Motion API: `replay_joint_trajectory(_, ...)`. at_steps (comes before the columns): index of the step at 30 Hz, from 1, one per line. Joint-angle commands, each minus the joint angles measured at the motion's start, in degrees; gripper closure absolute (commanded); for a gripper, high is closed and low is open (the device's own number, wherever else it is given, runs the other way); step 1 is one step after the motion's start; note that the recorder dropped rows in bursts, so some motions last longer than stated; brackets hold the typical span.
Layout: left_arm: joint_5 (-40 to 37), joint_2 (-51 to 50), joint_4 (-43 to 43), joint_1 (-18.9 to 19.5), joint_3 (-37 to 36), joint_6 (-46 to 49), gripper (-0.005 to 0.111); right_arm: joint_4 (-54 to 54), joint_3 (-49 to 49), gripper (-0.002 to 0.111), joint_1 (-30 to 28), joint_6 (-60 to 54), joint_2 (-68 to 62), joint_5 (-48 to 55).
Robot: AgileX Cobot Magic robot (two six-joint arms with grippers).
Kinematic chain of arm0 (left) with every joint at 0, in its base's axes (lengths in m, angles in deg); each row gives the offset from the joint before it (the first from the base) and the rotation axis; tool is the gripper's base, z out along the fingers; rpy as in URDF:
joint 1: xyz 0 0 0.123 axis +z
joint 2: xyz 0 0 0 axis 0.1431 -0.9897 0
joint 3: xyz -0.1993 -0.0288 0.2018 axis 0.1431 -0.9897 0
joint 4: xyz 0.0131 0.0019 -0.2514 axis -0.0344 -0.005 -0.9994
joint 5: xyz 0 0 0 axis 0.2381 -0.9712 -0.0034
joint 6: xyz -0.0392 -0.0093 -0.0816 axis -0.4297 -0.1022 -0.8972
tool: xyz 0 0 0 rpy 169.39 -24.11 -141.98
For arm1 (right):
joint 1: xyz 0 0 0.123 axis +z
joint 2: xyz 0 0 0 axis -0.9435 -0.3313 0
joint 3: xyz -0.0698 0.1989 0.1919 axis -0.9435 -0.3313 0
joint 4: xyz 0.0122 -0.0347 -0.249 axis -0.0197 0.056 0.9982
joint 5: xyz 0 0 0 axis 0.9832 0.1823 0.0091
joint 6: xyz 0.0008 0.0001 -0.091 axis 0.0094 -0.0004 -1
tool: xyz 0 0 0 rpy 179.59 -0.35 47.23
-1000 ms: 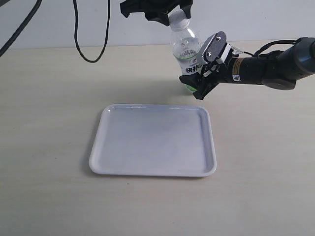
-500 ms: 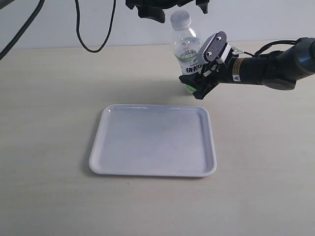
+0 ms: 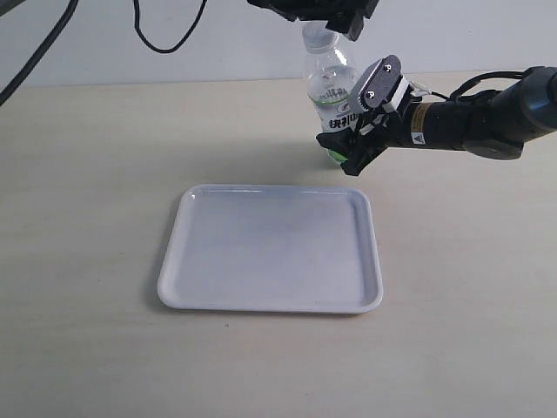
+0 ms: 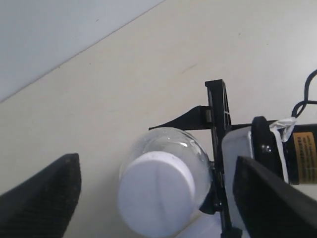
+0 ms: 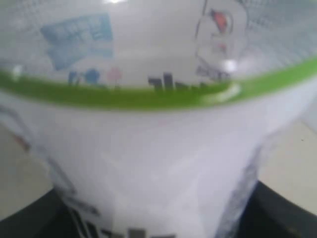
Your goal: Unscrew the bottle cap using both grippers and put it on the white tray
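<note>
The clear bottle (image 3: 329, 85) with its white-and-green label stands upright on the table behind the white tray (image 3: 270, 252). My right gripper (image 3: 354, 117) is shut on the bottle's body, which fills the right wrist view as the bottle (image 5: 158, 124). The white bottle cap (image 4: 157, 191) sits on the neck. My left gripper (image 3: 326, 16) hangs over it from above, open. In the left wrist view its dark fingers (image 4: 47, 193) stand wide on either side of the cap with clear gaps. In the exterior view that gripper partly hides the cap (image 3: 314, 37).
Black cables (image 3: 165, 35) hang at the back left against the wall. The right arm (image 3: 479, 117) lies low across the table's right side. The tray holds nothing.
My left gripper has let go of the cap, spread its fingers and turned above the bottle. The right gripper and the bottle have not moved.
</note>
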Motion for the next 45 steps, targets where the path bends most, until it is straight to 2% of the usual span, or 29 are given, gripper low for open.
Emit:
replay_joint_trajectory(1, 0.23, 0.09, -0.13, -0.16, -0.14, 5.74, 0.026, 0.60, -0.39, 0.108, 0.07, 0.61, -0.31, 0.07)
replay_joint_trajectory(10, -1.29, 0.09, -0.36, -0.16, -0.14, 9.07, 0.027, 0.60, -0.39, 0.108, 0.07, 0.50, -0.31, 0.07)
replay_joint_trajectory(16, -2.57, 0.09, -2.05, 0.75, -0.14, 10.30, 0.035, 0.60, -0.39, 0.108, 0.07, 0.50, -0.31, 0.07)
replay_joint_trajectory(24, -2.72, 0.09, -8.51, 2.54, -0.14, 13.17, 0.035, 0.60, -0.39, 0.108, 0.07, 0.61, -0.31, 0.07)
replay_joint_trajectory(37, -2.56, -0.04, -8.49, 2.86, -0.14, 13.37, 0.036, 0.60, -0.39, 0.108, 0.07, 0.61, -0.31, 0.07)
replay_joint_trajectory(41, -2.88, -0.04, -8.54, 2.86, -0.14, 13.37, 0.044, 0.60, -0.39, 0.108, 0.07, 0.61, -0.31, -0.04)
replay_joint_trajectory(45, -2.91, -0.04, -8.76, 2.86, -0.14, 12.91, 0.057, 0.60, -0.39, 0.108, 0.07, 0.61, -0.31, -0.04)
